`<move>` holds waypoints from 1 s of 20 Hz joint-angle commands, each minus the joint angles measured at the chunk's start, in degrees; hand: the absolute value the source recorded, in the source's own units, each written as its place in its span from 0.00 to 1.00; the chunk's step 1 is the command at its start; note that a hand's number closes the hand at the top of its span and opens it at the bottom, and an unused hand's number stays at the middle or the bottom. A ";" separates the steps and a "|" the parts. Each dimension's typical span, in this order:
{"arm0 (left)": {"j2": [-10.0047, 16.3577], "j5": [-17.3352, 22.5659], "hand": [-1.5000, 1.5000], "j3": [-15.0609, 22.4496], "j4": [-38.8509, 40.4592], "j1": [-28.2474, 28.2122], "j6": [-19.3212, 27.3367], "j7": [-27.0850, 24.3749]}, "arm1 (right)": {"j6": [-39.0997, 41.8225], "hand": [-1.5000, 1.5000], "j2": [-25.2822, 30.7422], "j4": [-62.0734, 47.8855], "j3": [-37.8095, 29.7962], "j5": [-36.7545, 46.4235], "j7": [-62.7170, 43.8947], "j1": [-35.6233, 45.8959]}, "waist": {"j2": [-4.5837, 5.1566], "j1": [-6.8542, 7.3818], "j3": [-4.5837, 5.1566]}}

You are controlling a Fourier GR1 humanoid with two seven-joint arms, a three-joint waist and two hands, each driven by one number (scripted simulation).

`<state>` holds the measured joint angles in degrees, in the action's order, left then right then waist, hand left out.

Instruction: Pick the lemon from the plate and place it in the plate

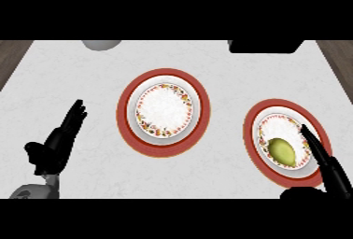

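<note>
On the right plate [250, 128], lemon [283, 150] just beside the right hand [327, 163], fingers straight. Left of it, second plate [163, 73]. At the tabletop [89, 84] left edge, left hand [59, 140], fingers straight too.

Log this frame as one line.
yellow-green lemon: on right red-rimmed plate | centre red-rimmed plate: no lemon | right hand: open, beside lemon | left hand: open, resting at left

My left hand [53, 148] is black, with long slim fingers. A grey forearm [29, 192] joins it. My right hand [329, 170] is black too.
</note>
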<state>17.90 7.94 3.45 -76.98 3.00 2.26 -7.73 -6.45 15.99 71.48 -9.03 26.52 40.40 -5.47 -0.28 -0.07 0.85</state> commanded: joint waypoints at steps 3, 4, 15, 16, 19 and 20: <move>-0.06 -0.29 0.50 -2.85 4.82 2.71 -2.00 -1.66 | -3.22 0.00 -4.17 -3.15 1.77 2.56 -2.39 2.82 | 0.32 -0.02 -0.84; -1.65 -1.36 0.50 -1.71 3.83 1.79 -1.24 -2.12 | 0.29 0.00 -0.83 -6.26 -0.11 0.66 0.27 5.66 | 0.31 0.12 -0.86; -2.19 -3.28 0.50 -1.44 -2.35 0.49 -1.75 2.81 | -2.18 1.00 -1.14 -12.77 -0.24 2.31 8.88 10.43 | 0.29 0.30 -0.89; -2.66 -2.82 0.50 -3.11 1.94 1.01 -2.14 -0.47 | -6.28 1.00 -4.66 -11.94 1.56 4.11 9.46 8.61 | 0.32 0.14 -0.86; -1.37 -2.11 0.50 -4.01 1.65 1.78 -2.90 0.00 | -7.80 1.00 -1.87 -7.93 2.21 10.03 -2.98 5.84 | 0.32 -0.14 -0.77; -0.08 -1.72 0.50 -3.96 0.48 1.01 -3.95 1.25 | -8.38 1.00 -0.47 -10.34 2.45 13.31 -7.82 6.98 | 0.42 0.47 -0.73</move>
<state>16.67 5.81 0.11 -76.84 4.05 -0.36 -6.56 -12.70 13.76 63.97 -7.50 33.27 42.49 1.87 -0.51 0.07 0.73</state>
